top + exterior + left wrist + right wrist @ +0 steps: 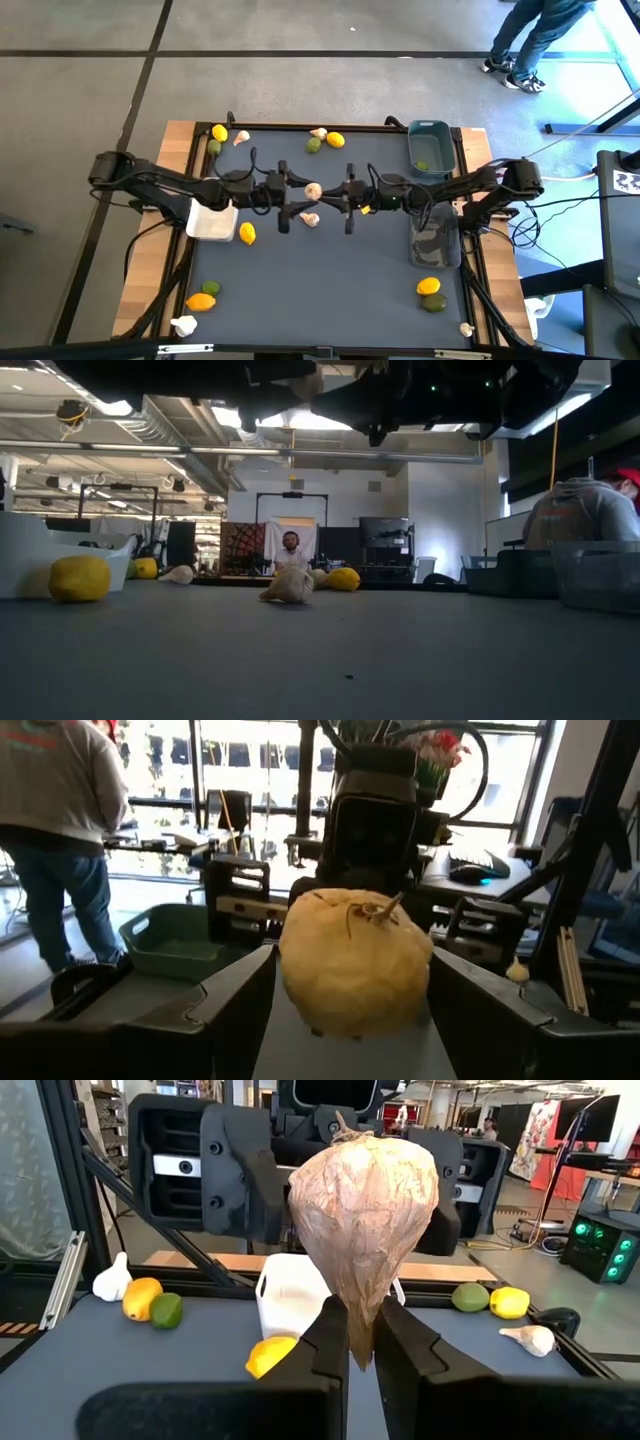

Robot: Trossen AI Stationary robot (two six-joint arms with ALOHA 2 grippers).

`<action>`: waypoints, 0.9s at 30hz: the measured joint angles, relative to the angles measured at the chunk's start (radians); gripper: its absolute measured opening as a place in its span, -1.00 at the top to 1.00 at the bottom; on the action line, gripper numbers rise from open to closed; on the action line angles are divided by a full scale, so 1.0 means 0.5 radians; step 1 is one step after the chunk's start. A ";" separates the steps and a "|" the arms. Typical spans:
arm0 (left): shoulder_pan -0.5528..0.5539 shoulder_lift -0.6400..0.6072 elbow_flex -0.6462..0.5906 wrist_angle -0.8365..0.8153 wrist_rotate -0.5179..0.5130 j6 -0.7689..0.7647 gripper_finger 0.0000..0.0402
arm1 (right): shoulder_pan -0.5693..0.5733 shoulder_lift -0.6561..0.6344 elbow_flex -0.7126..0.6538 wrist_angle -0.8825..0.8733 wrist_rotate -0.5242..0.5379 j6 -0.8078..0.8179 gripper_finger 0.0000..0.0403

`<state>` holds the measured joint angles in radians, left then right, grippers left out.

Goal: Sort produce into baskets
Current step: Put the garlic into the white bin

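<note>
Sorting looks barely begun across the table point(330, 265). The blue basket point(445, 148) at the far right holds one lime point(421, 166). The white basket point(212, 222) on the left shows nothing inside, and the grey basket point(436, 245) on the right is too dark to read. Nearly all the produce lies loose on the mat in mixed clusters of lemon, lime and garlic: two along the far edge, one at each near corner. A lone lemon point(247, 233) sits just beside the white basket, and a spare garlic point(310, 218) lies near the middle. By my reading, most of the work remains. Both arms meet above the centre, tip to tip, with one bulb point(313, 190) held clear of the table. The left gripper point(350, 960) stands wide, and its fingers flank the bulb's round body but have not yet closed on it. The right gripper point(362, 1335) is nearly closed, pinching only the bulb's tapered tip. It looks like a handover in mid-air, with the left side yet to take hold.
</note>
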<state>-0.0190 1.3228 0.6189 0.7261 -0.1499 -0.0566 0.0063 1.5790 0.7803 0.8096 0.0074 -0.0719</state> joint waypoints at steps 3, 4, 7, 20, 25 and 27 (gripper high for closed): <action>0.000 0.005 0.000 0.021 0.000 0.001 -0.18 | 0.000 0.030 0.018 0.000 0.000 0.000 0.86; 0.000 0.005 0.000 0.023 0.000 0.001 -0.14 | 0.000 0.043 0.022 0.000 0.000 0.000 0.86; 0.000 0.005 0.000 0.030 0.001 0.000 0.03 | 0.000 0.050 0.028 -0.006 0.000 0.000 0.86; -0.002 0.002 0.000 0.025 0.032 0.012 0.24 | 0.000 0.050 0.047 -0.014 -0.053 0.143 0.70; -0.003 -0.025 0.000 -0.009 0.045 0.035 0.21 | 0.002 0.037 0.051 -0.023 -0.128 0.095 0.37; -0.004 -0.074 0.000 -0.069 0.048 0.035 0.22 | 0.002 0.005 0.052 -0.085 -0.182 0.092 0.26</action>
<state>-0.0208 1.2859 0.6189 0.6916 -0.1261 -0.0391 0.0074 1.5816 0.8062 0.7673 -0.0834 -0.0261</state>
